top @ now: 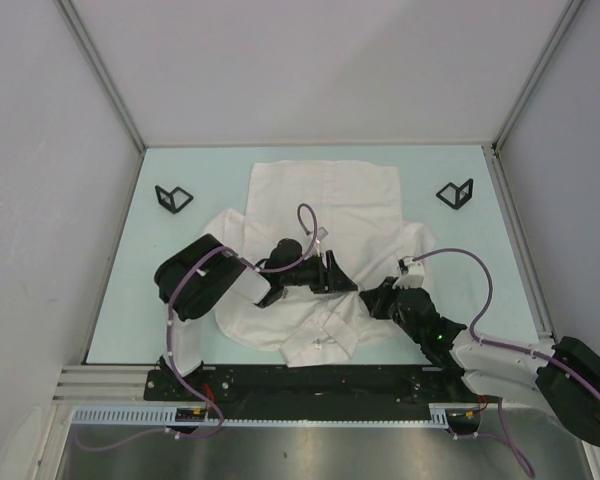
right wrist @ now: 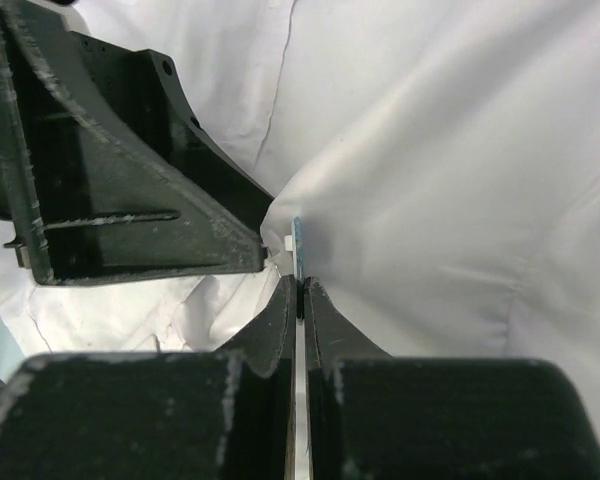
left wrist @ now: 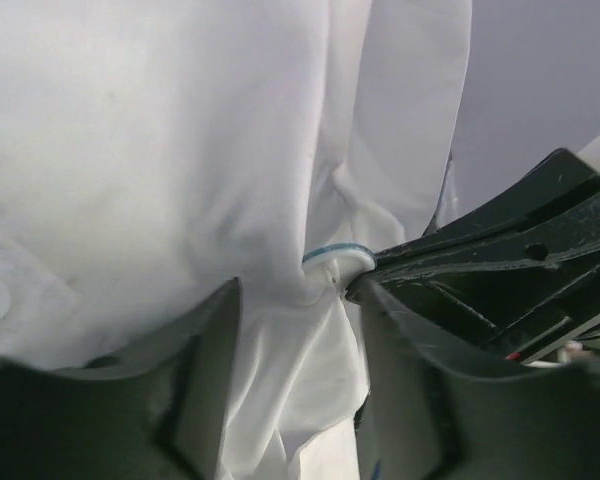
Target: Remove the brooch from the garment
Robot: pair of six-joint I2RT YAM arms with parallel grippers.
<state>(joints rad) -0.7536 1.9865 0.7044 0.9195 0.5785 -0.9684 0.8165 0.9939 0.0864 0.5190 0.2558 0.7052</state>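
Right wrist: tool [right wrist: 300, 290] pinches thin flat brooch [right wrist: 297, 240] against wrinkled shirt [right wrist: 450, 180].

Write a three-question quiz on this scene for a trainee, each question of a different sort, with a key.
1. True or false: in the left wrist view, the left gripper has only bare table between its fingers.
2. What is the right gripper shut on? A) a shirt button B) the brooch, thin with a teal edge C) a cable
3. How many small black stands sit on the table beyond the garment, in the top view?

Key: 1. False: garment fabric fills the gap. 2. B. 3. Two, one at the left and one at the right.
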